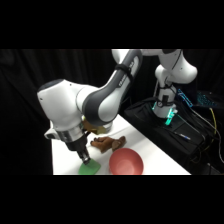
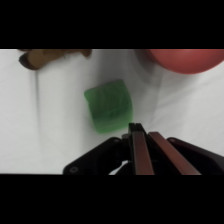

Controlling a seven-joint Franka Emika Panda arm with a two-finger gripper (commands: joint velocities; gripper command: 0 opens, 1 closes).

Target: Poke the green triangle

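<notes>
The white table [image 1: 150,150] stood against black curtains, with dark equipment and cables beside the arm's base at the right. The green triangle [image 2: 108,105] lay flat near the table's front edge, the red bowl [image 1: 126,162] just beside it and the brown toy [image 1: 107,144] behind. The gripper [image 2: 138,131] came down at the triangle's edge, its fingers pressed together on nothing.

Claw [image 2: 137,131] tip meets green triangle [image 2: 108,106] edge.

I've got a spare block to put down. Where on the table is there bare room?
Bare white strip: the far right part of the table, beyond the red bowl and brown toy. The near left is crowded: the gripper sits over the green triangle, with bowl and toy close by.
</notes>
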